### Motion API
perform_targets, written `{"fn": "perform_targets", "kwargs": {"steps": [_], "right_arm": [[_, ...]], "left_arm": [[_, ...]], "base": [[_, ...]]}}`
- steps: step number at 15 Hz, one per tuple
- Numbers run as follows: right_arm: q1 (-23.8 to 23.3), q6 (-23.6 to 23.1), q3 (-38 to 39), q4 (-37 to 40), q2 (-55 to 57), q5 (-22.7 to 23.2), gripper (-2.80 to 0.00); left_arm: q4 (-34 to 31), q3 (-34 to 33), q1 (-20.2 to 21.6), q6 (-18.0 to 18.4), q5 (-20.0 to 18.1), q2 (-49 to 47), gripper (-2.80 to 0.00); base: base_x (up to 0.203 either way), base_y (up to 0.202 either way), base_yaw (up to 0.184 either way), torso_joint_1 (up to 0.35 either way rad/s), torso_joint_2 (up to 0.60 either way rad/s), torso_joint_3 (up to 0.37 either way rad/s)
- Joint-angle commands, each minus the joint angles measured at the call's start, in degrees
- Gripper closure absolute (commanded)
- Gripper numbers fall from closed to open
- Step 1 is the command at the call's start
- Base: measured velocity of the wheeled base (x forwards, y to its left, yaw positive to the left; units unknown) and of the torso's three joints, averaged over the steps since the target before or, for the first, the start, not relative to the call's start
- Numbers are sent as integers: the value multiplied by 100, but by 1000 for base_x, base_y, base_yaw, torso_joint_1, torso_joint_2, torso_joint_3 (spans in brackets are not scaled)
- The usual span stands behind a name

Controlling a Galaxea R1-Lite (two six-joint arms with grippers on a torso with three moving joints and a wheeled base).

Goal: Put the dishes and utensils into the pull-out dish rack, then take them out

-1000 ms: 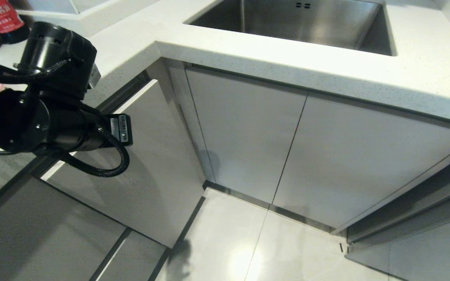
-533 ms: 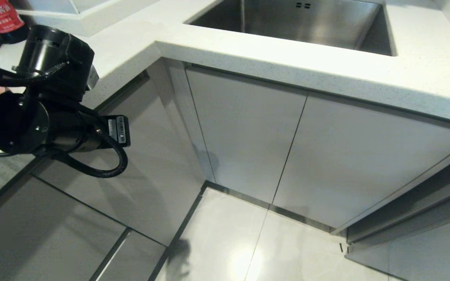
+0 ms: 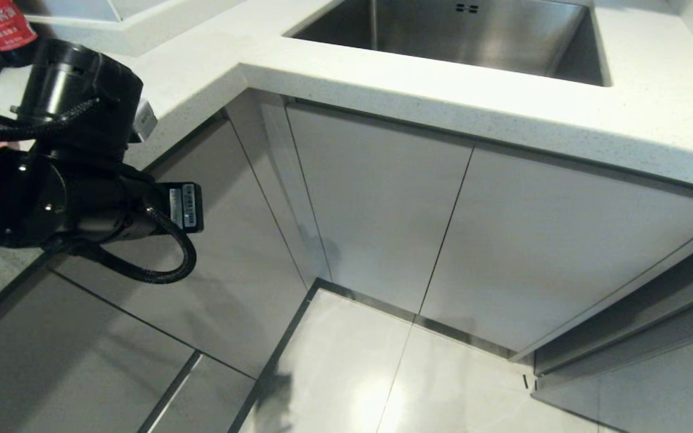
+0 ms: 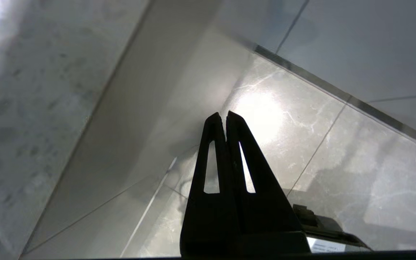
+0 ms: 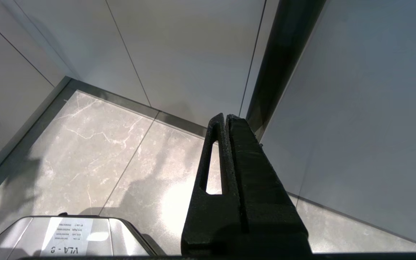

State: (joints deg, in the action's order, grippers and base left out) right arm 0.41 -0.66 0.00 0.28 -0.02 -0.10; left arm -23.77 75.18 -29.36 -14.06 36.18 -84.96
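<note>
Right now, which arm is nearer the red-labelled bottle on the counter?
Left. The left arm is raised at the counter edge just below the bottle. The right gripper hangs low over the floor by the cabinet fronts, outside the head view.

Bright, even light fills the head view, with a glare patch on the floor tiles point(image 3: 376, 397) at lower centre. Soft shadows fall on the cabinet fronts point(image 3: 382, 204). In the left wrist view, the countertop point(image 4: 20, 108) at left is blurred.
</note>
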Motion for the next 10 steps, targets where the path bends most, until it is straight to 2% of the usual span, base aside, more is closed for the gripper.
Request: {"fn": "perform_targets", "kwargs": {"steps": [1, 3, 7, 9, 10], "right_arm": [[2, 3, 0, 4, -6, 1, 0], [2, -4, 0, 6, -6, 1, 0], [2, 2, 0, 3, -6, 1, 0], [2, -4, 0, -2, -6, 1, 0], [2, -4, 0, -2, -6, 1, 0]], "left_arm": [[190, -193, -122, 185, -24, 350, 0], [550, -383, -305, 420, -289, 860, 0], [713, -505, -516, 734, -1312, 2094, 0], [731, -535, -329, 973, -2090, 2774, 0], [728, -561, -2, 1129, -2569, 3061, 0]], "base": [[0, 0, 0, 0, 0, 0], [0, 0, 0, 0, 0, 0], [0, 0, 0, 0, 0, 0], [0, 0, 0, 0, 0, 0], [0, 0, 0, 0, 0, 0]]}}
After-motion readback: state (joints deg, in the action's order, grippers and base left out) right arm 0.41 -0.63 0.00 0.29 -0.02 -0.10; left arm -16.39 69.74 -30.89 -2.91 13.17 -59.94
